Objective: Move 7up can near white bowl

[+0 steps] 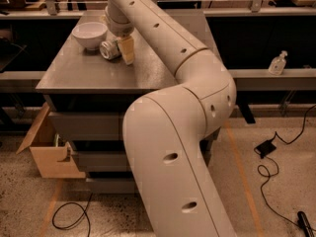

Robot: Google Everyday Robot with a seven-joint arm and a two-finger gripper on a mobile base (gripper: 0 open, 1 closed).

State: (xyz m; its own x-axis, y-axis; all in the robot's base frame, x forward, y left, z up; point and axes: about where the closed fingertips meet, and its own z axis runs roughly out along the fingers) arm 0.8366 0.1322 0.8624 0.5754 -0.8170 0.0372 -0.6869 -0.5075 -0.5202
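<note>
The white bowl (pixel 90 34) stands at the far left of the grey table top (pixel 148 70). The 7up can (pixel 109 50) lies on its side just right of the bowl, with a silver end facing the front. My gripper (pixel 122 52) reaches down from the arm at the can's right side, close against it. The wrist and arm hide the rest of the gripper.
My large white arm (pixel 177 132) fills the middle of the view. A cardboard box (pixel 49 149) sits on the floor at the left of the table. A sanitiser bottle (pixel 277 63) stands on the right ledge. Cables (pixel 269 157) lie on the floor.
</note>
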